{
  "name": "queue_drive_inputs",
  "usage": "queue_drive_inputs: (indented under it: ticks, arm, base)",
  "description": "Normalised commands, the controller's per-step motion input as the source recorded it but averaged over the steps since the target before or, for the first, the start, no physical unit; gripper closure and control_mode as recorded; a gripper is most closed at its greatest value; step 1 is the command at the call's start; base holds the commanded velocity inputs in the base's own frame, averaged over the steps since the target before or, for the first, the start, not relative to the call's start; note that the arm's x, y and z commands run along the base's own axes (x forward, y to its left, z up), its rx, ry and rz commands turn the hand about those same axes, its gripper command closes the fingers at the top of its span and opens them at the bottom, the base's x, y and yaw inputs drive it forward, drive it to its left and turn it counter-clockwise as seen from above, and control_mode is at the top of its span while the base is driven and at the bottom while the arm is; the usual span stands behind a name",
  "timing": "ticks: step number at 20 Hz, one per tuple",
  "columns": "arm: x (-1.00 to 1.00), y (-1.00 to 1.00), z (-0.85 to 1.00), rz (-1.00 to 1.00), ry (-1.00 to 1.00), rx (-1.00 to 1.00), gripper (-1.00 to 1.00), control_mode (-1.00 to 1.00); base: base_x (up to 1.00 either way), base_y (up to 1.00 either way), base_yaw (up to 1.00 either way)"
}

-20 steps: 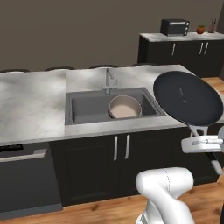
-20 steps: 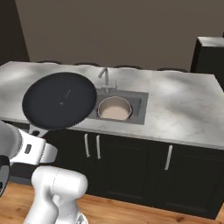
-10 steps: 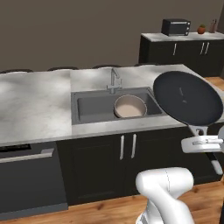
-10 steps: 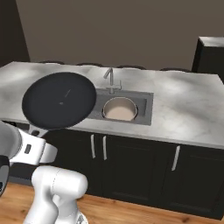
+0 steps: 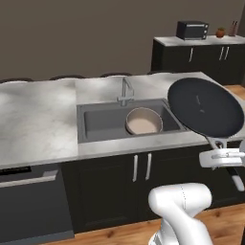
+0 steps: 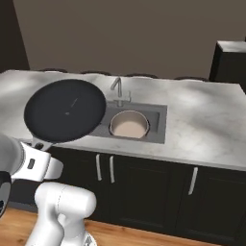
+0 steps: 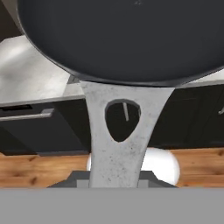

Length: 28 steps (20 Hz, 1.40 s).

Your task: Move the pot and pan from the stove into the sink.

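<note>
The black pan (image 5: pixel 205 106) (image 6: pixel 65 110) hangs tilted in the air in front of the counter, its face toward the cameras. My gripper (image 5: pixel 218 143) (image 6: pixel 40 144) (image 7: pixel 114 181) is shut on its grey handle (image 7: pixel 114 144). The pan's dark round body fills the top of the hand view. The beige pot (image 5: pixel 143 121) (image 6: pixel 128 125) stands upright inside the dark sink (image 5: pixel 100 122) (image 6: pixel 156 122), below the faucet. In the left base view the pan is right of the sink. In the right base view it overlaps the sink's left end. The stove is out of view.
A silver faucet (image 5: pixel 125 91) (image 6: pixel 117 90) rises behind the basin. Marble counter (image 5: pixel 33 119) (image 6: pixel 206 129) runs both ways over dark cabinets, with a dishwasher front (image 5: pixel 28 201) at the left. A microwave (image 5: pixel 192 29) sits on a far counter. Below is wooden floor (image 6: pixel 144 238).
The whole scene has slid a little to the right in both base views, so the base has driven. The pan stays held in the same place in the picture.
</note>
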Motion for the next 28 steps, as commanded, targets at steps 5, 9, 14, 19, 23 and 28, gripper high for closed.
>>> queue_drive_inputs:
  ticks: [5, 9, 14, 19, 23, 28]
  arm:
    - [0.00, 0.00, 0.00, 0.00, 0.00, 0.00, 1.00, 1.00]
    - [0.00, 0.00, 0.00, 0.00, 0.00, 0.00, 1.00, 1.00]
    - [0.00, 0.00, 0.00, 0.00, 0.00, 0.00, 1.00, 1.00]
    - [0.00, 0.00, 0.00, 0.00, 0.00, 0.00, 1.00, 1.00]
    - [0.00, 0.00, 0.00, 0.00, 0.00, 0.00, 1.00, 1.00]
    - [0.04, 0.02, -0.10, 0.00, 0.06, -0.06, 1.00, -1.00]
  base:
    - [0.55, 0.28, -0.03]
    - [0.61, 0.30, -0.04]
    - [0.61, 0.31, -0.05]
    - [0.57, 0.27, -0.05]
    - [0.21, 0.11, -0.03]
    - [0.00, 0.00, 0.00]
